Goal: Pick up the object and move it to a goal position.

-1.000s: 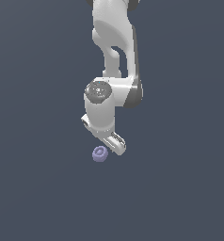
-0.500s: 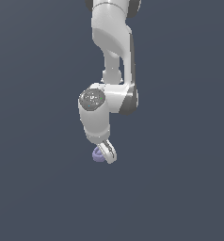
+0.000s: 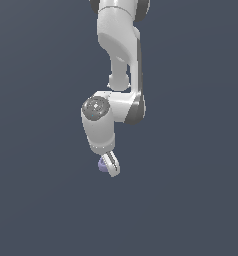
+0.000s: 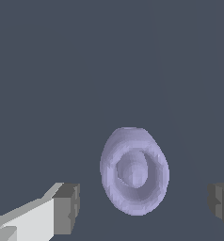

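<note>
Object (image 4: 134, 170) on the dark ground, between the spread fingers (image 4: 67, 207) of the gripper (image 3: 111, 168) with gaps either side, jaws wide and holding nothing; approach done, grasp, lift and carry to goal left

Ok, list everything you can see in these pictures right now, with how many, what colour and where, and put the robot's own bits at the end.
ringed knob object: one, pale lavender, lying on the surface between the two fingertips with a gap on each side; in the exterior view it peeks out beside the lower finger.
surface: one, plain dark grey-blue, filling the background of both views.
arm: one, white with darker joint parts, reaching down from the top of the exterior view.
gripper: one, white with dark grey pads, open, straddling the object without touching it as far as the wrist view shows.
</note>
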Robot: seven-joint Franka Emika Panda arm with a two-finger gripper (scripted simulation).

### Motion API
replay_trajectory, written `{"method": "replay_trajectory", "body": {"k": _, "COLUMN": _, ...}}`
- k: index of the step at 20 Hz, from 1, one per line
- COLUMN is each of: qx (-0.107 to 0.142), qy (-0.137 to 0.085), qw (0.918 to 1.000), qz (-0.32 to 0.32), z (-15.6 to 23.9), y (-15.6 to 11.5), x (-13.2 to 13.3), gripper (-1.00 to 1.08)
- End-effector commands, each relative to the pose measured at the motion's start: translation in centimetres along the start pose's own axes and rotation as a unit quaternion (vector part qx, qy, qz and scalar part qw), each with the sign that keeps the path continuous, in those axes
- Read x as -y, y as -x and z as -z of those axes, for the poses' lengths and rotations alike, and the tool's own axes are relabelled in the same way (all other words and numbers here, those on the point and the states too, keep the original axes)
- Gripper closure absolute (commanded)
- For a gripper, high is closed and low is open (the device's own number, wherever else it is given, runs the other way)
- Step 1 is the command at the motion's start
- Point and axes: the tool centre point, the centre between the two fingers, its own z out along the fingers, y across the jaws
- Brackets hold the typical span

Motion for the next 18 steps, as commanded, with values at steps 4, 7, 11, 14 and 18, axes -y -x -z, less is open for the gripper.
{"method": "replay_trajectory", "body": {"k": 4, "qx": 0.0, "qy": 0.0, "qw": 1.0, "qz": 0.0, "z": -0.6, "y": 0.0, "x": 0.0, "gripper": -0.92}}
{"method": "replay_trajectory", "body": {"k": 7, "qx": 0.0, "qy": 0.0, "qw": 1.0, "qz": -0.001, "z": -1.9, "y": 0.0, "x": 0.0, "gripper": -0.92}}
{"method": "replay_trajectory", "body": {"k": 11, "qx": 0.0, "qy": 0.0, "qw": 1.0, "qz": -0.002, "z": -4.1, "y": 0.0, "x": -0.1, "gripper": -0.92}}
{"method": "replay_trajectory", "body": {"k": 14, "qx": 0.0, "qy": 0.0, "qw": 1.0, "qz": -0.003, "z": -4.9, "y": 0.0, "x": -0.1, "gripper": -0.92}}
{"method": "replay_trajectory", "body": {"k": 18, "qx": 0.0, "qy": 0.0, "qw": 1.0, "qz": -0.002, "z": -5.0, "y": 0.0, "x": 0.0, "gripper": -0.92}}
